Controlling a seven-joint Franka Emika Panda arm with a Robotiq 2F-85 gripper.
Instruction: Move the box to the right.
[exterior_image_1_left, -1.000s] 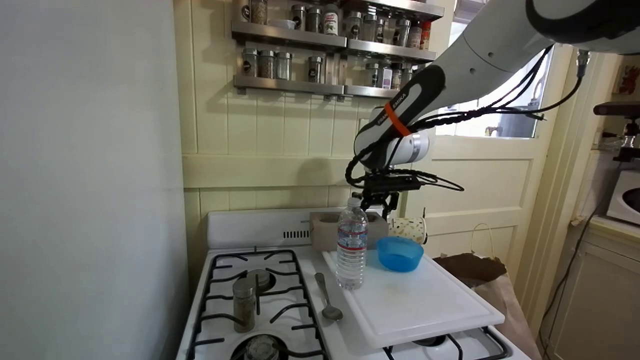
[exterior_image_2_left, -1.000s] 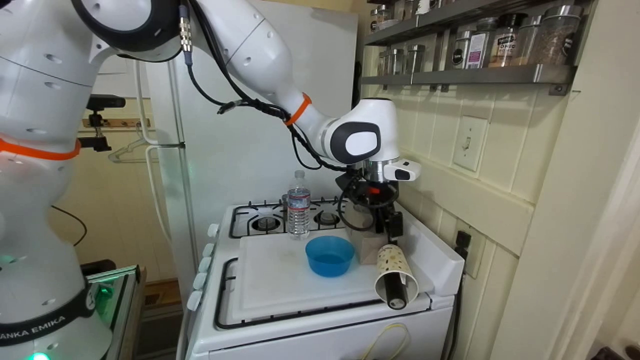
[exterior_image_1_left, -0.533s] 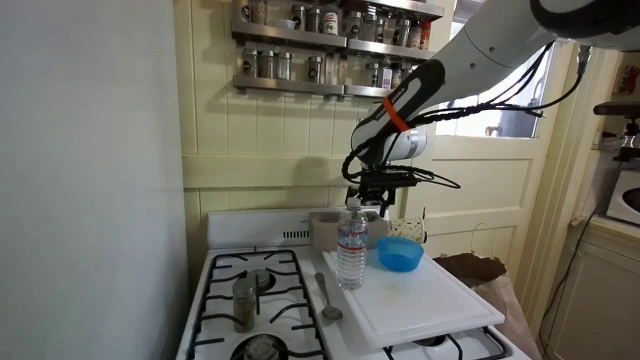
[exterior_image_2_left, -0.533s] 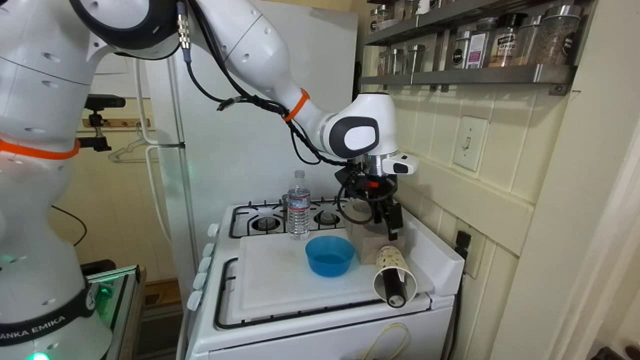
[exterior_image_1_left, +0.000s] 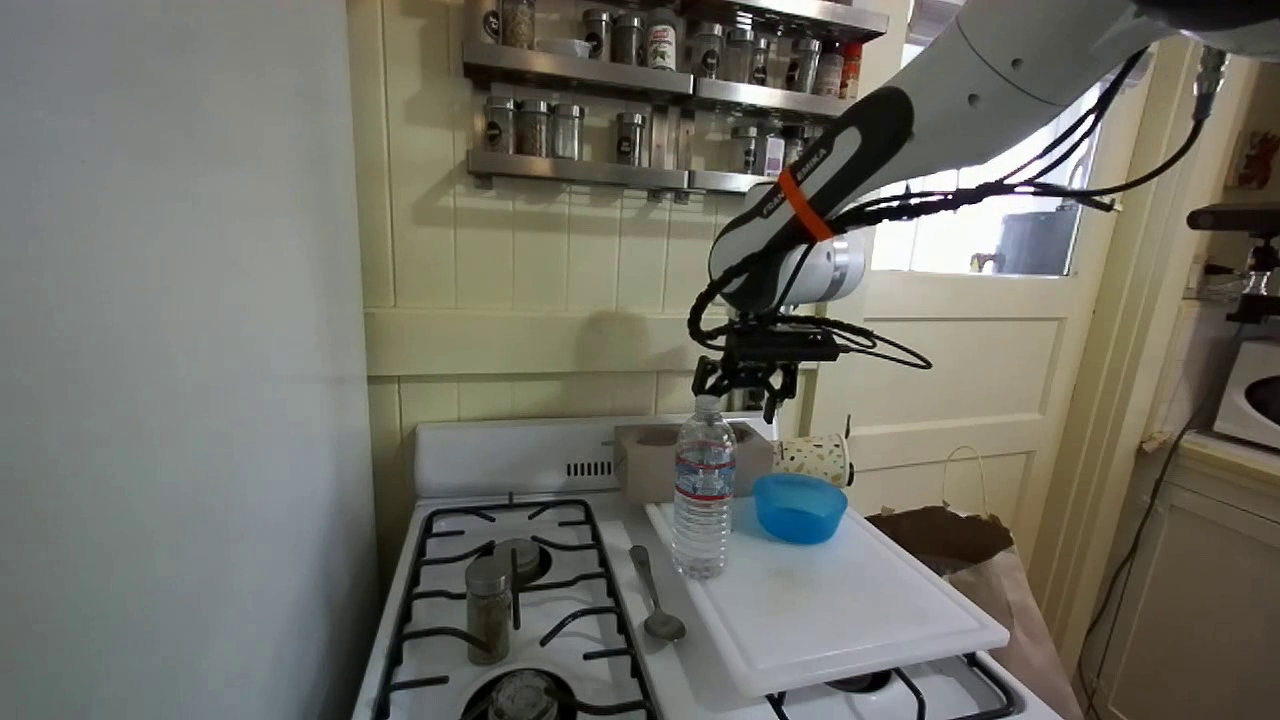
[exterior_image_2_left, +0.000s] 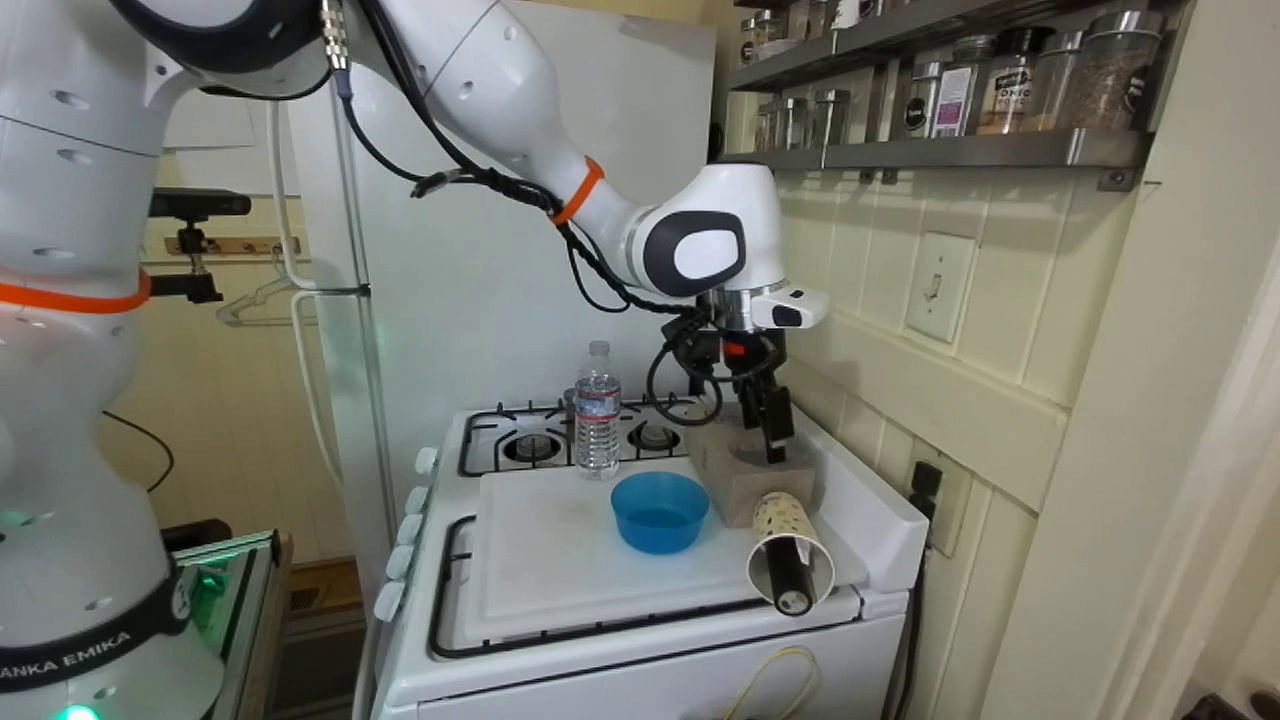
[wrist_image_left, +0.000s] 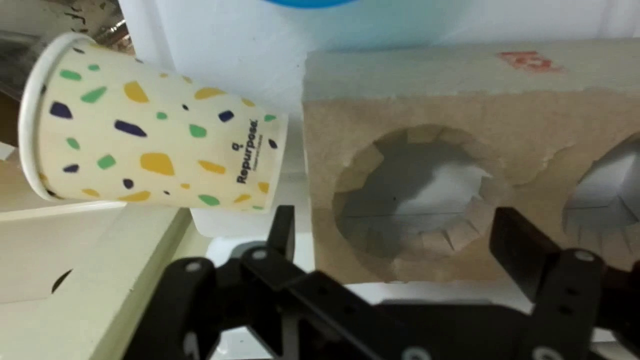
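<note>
The box (exterior_image_1_left: 645, 470) is tan-grey cardboard with round holes in its top. It lies against the stove's back panel, behind the water bottle, and also shows in an exterior view (exterior_image_2_left: 725, 480). In the wrist view the box (wrist_image_left: 532, 150) fills the right half. My gripper (exterior_image_1_left: 742, 388) is open and empty just above the box, also seen in an exterior view (exterior_image_2_left: 772, 435). In the wrist view the gripper (wrist_image_left: 395, 230) has one finger beyond the box's end, beside the cup, and one over the top near a hole's rim. I cannot tell whether either finger touches.
A patterned paper cup (wrist_image_left: 160, 135) lies on its side off the box's end. A blue bowl (exterior_image_2_left: 660, 512) stands on the white board (exterior_image_1_left: 830, 600) in front of the box. A water bottle (exterior_image_1_left: 703, 500), a spoon (exterior_image_1_left: 655, 600) and a spice jar (exterior_image_1_left: 488, 610) are nearby.
My gripper has risen from beside the box's cup-side end to above the box, staying open. The box has shifted very slightly left in an exterior view.
</note>
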